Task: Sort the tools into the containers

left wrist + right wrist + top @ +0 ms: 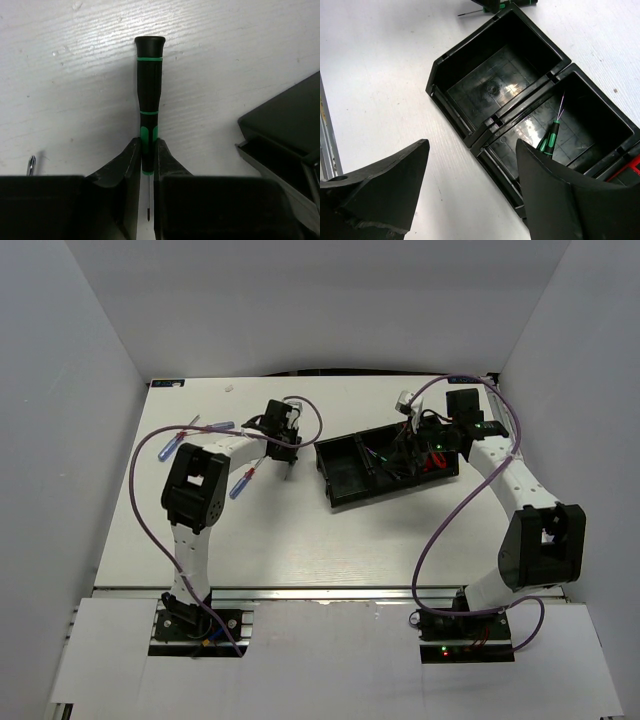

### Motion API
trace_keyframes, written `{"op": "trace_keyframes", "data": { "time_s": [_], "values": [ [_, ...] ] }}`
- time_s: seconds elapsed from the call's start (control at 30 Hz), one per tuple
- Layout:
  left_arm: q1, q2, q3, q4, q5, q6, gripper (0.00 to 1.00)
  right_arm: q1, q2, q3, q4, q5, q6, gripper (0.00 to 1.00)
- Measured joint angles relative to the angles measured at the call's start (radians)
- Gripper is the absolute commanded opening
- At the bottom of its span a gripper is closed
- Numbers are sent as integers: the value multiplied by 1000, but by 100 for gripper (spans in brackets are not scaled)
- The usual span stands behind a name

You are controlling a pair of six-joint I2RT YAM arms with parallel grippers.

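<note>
Left gripper (148,167) is clenched on a slim black screwdriver with green bands (149,85). The fingers (125,165) pinch it at the green collar near the shaft, and the handle points away from the wrist over the white table (300,540). Can't tell if the screwdriver is lifted or still touching the table. It sits just left of the black rectangular plastic tray with three square compartments (340,502), apart from it, outside any compartment.

Right gripper (472,150) is released, with jaws wide apart and nothing between them, hovering above the tray's right half. A second black-and-green screwdriver (549,143) lies tilted in the middle compartment, its tip toward the far wall. A red tool (631,166) shows in the right compartment, mostly cut off in the right wrist view.

Thin blue-handled screwdrivers (166,448) lie loose on the table left of the left gripper, well apart from the tray.
</note>
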Motion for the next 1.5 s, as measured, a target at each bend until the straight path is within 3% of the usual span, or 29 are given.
{"op": "trace_keyframes", "data": {
  "time_s": [0.2,0.4,0.53,0.67,0.87,1.13,1.3,1.43,1.5],
  "values": [
    [0,-61,-51,-56,0,-48,0,0,-5,0,-7,-31,6,85],
    [0,-301,-161,-90,27,-122,0,19,-3,1,5,-53,136,87],
    [-1,-546,-304,15,126,-218,0,48,34,18,84,-88,357,89],
    [-17,-724,-486,194,227,-364,0,81,104,22,290,-116,692,89],
    [-84,-761,-623,372,293,-522,0,151,203,50,579,-129,1101,89],
    [-148,-766,-624,496,306,-604,0,241,263,84,716,-116,1313,86],
    [-156,-765,-624,517,312,-624,0,253,264,84,748,-103,1362,70],
    [-159,-758,-621,531,320,-632,0,261,264,84,769,-95,1384,44],
    [-162,-751,-615,532,327,-633,0,265,264,83,775,-87,1389,26]
  ]
}}
